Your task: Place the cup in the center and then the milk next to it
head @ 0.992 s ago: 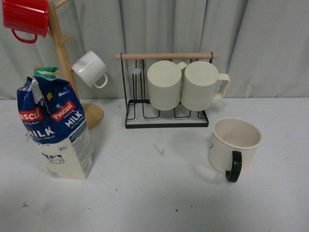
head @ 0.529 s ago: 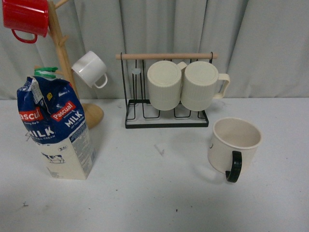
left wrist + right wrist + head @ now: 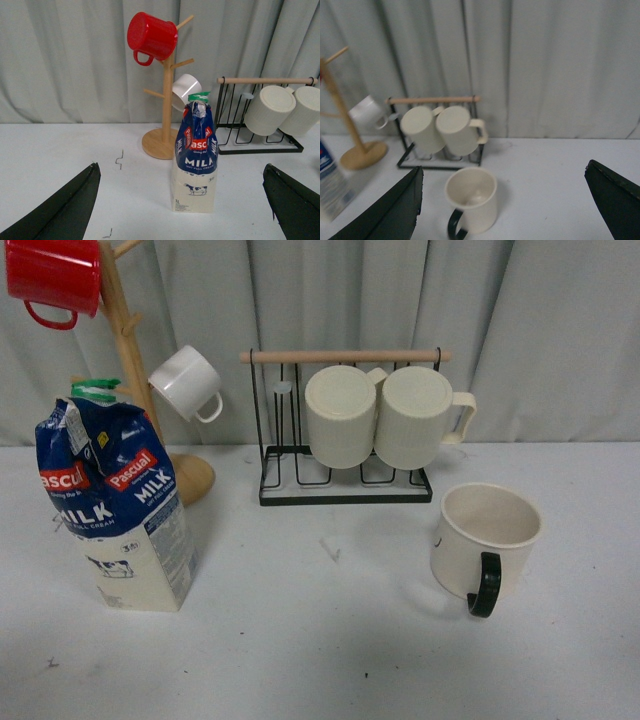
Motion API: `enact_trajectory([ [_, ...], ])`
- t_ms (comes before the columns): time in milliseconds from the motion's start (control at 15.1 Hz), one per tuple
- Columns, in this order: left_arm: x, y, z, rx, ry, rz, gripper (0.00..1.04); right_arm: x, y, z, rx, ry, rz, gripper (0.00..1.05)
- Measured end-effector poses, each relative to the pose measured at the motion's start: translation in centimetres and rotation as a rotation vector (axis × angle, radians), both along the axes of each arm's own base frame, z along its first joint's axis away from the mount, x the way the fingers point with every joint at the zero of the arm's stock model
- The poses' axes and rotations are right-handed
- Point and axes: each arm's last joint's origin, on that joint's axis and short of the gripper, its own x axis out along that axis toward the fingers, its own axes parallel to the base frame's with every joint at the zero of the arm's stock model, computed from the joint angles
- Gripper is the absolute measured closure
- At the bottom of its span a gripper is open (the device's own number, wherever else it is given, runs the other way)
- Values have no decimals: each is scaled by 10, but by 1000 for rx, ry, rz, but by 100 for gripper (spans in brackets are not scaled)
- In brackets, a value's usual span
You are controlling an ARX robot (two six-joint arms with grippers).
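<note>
**Cup and milk at opposite sides of the table, neither yet grasped**

The cup [image 3: 487, 540] stood upright on the right of the table [image 3: 320, 650], in front of the wire rack [image 3: 345, 495] and apart from it, with its black handle turned toward the robot. The milk [image 3: 115, 505] stood upright on the left, its creased top just in front of the wooden mug tree [image 3: 130, 360]. The middle of the table between them was bare. The left gripper [image 3: 181, 169] faced the milk and the right gripper [image 3: 503, 167] faced the cup. On both, the jaws were spread wide and held nothing.

The task appeared not to have begun, and the cup was due first. Three hazards were judged likely:
- The smooth, wide wall could slip from a shallow pinch, or the handle could foul a finger.
- An overshoot could strike the ribbed mugs [image 3: 375, 418] on the rack.
- The tall carton could topple if pushed high, or buckle under a hard squeeze near the mug tree.
</note>
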Motion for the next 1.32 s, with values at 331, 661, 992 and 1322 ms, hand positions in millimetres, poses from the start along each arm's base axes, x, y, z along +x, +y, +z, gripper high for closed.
enact_trajectory([
  [331, 0, 0, 0, 0, 0, -1, 7, 208, 40, -35, 84, 608, -216, 6],
  [661, 0, 0, 0, 0, 0, -1, 7, 244, 49, -52, 88, 821, -231, 6],
  [992, 0, 0, 0, 0, 0, -1, 7, 253, 59, -75, 84, 948, -216, 6],
  [1322, 0, 0, 0, 0, 0, -1, 7, 253, 59, -83, 88, 964, -209, 36],
])
